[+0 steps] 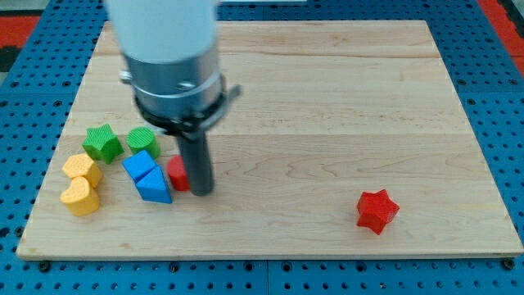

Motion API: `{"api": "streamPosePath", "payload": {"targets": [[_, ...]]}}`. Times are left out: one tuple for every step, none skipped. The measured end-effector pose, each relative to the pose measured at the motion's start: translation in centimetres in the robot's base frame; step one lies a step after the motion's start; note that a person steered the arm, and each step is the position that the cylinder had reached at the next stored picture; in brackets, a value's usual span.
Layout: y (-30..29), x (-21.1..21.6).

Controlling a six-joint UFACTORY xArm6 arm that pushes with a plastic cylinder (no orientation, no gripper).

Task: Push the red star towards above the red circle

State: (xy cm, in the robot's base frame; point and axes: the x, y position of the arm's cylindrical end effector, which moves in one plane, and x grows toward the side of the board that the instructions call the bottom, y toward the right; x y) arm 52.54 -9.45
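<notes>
The red star (377, 210) lies on the wooden board (327, 98) at the view's lower right, alone. The red circle (177, 174) sits at the lower left, partly hidden behind my rod. My tip (201, 192) rests on the board right beside the red circle, at its right edge, far to the left of the red star.
A cluster of blocks lies left of the red circle: a blue cube (138, 164), a blue triangle (154, 187), a green star (102, 142), a green round block (142, 140), a yellow hexagon-like block (81, 170) and a yellow heart (79, 197). The arm's grey body (168, 57) hangs over the upper left.
</notes>
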Motion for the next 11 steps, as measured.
{"api": "streamPosePath", "payload": {"targets": [[8.6,-1.8],[21.4,-5.1],[31.4,-0.5],[29.5,7.2],[18.7,5.7],[14.8,3.3],[23.1,3.2],[22.5,0.5],[11.5,-0.6],[7.2,-1.0],[15.3,-1.3]]}}
